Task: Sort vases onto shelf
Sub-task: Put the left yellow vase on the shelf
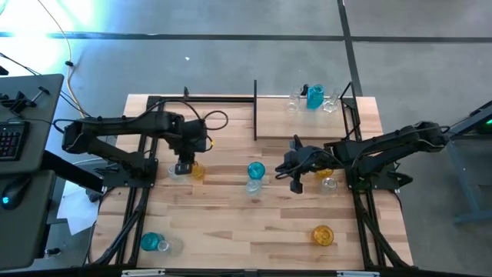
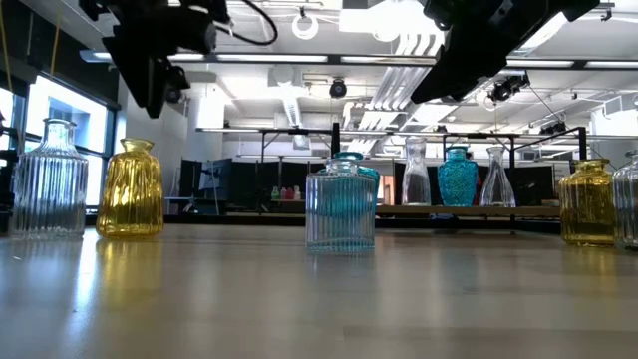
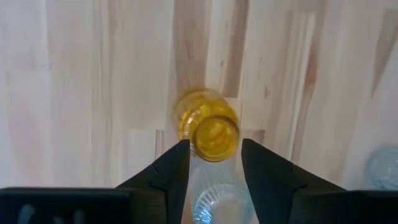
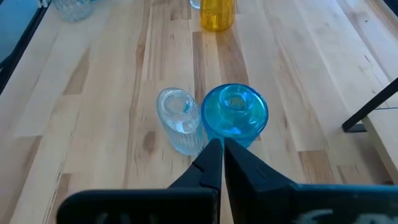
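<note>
My left gripper (image 3: 214, 155) is open and hovers high over an amber ribbed vase (image 3: 208, 130) and a clear ribbed vase (image 3: 221, 205). Both stand upright on the tabletop, left of centre (image 1: 197, 171). My right gripper (image 4: 217, 148) is shut and raised above the table. Its tips point at a teal vase (image 4: 235, 115) and a clear vase (image 4: 179, 119) standing side by side mid-table (image 1: 256, 171). The shelf (image 1: 277, 127) lies at the far right and carries a teal vase (image 1: 314, 97) between two clear ones.
An amber vase (image 1: 323, 174) and a clear vase (image 1: 329, 184) stand under my right arm. Another amber vase (image 1: 323, 235) stands near the near edge, right. A teal vase (image 1: 151, 242) and a clear vase (image 1: 166, 246) stand at the near-left corner. Black frame rails run along both table sides.
</note>
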Controlling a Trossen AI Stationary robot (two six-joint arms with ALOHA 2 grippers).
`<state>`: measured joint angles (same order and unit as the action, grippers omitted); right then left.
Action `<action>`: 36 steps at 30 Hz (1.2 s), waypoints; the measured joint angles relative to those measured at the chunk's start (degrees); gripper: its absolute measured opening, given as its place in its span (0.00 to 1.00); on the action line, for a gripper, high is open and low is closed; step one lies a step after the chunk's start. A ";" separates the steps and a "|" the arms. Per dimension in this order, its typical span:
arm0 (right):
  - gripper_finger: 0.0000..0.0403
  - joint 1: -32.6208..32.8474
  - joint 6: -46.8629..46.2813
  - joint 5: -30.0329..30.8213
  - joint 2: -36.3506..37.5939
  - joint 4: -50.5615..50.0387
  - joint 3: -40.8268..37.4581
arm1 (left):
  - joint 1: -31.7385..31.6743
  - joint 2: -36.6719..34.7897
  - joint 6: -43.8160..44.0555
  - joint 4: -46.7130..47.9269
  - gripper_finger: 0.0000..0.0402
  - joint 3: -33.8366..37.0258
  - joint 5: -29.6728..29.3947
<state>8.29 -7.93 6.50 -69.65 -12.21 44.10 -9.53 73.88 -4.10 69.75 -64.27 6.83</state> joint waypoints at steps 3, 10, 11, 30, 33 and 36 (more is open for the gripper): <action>0.00 0.00 0.45 0.00 0.00 0.00 0.00 | -1.24 0.55 -0.06 -0.39 0.34 0.00 0.46; 0.00 0.00 0.21 0.00 -0.02 -0.21 0.00 | -2.59 3.88 -1.32 0.46 0.34 0.00 1.67; 0.00 0.00 0.21 0.00 -0.02 -0.26 0.00 | -2.59 4.40 -1.56 0.46 0.34 0.00 1.71; 0.00 0.00 0.47 -0.02 -0.04 -1.60 0.00 | -2.33 12.88 -8.00 2.19 0.20 0.07 4.57; 0.00 0.00 0.47 -0.02 -0.04 -2.30 0.00 | -2.31 13.29 -9.75 2.17 0.10 0.07 4.72; 0.00 0.00 0.47 -0.02 -0.04 -2.78 0.00 | -2.31 13.66 -9.98 2.30 0.03 0.07 5.24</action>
<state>8.29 -7.46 6.48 -69.69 -14.98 44.10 -11.84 87.54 -14.08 72.06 -64.20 12.07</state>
